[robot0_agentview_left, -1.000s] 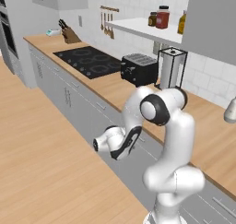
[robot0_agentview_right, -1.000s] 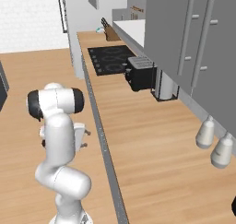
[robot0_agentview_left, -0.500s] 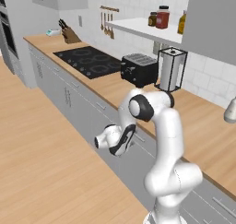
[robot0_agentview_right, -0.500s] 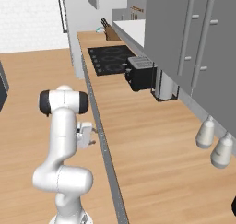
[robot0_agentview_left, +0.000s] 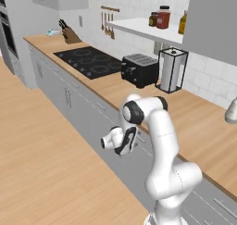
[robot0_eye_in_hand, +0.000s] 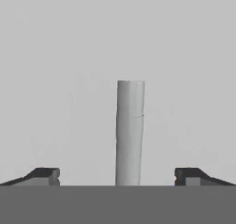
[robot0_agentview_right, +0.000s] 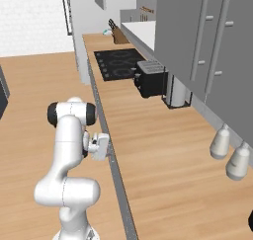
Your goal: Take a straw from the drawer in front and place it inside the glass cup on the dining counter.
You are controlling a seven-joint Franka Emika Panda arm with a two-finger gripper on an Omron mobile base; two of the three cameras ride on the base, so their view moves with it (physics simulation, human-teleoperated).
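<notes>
Step in hand: reaching for the drawer (robot0_eye_in_hand: pixel 69 80), which is shut, so the straw presumably lies hidden inside.
Gripper (robot0_eye_in_hand: pixel 117 176): jaws spread wide, empty, facing the flat grey drawer front; low against the cabinet row under the counter (robot0_agentview_left: pixel 194 117) in the left base view.
Handle (robot0_eye_in_hand: pixel 130 132): slim bar, centred between the fingertips (robot0_eye_in_hand: pixel 44 174), close ahead.
Next move: advance until the bar sits between the fingers, close, pull straight back.
</notes>
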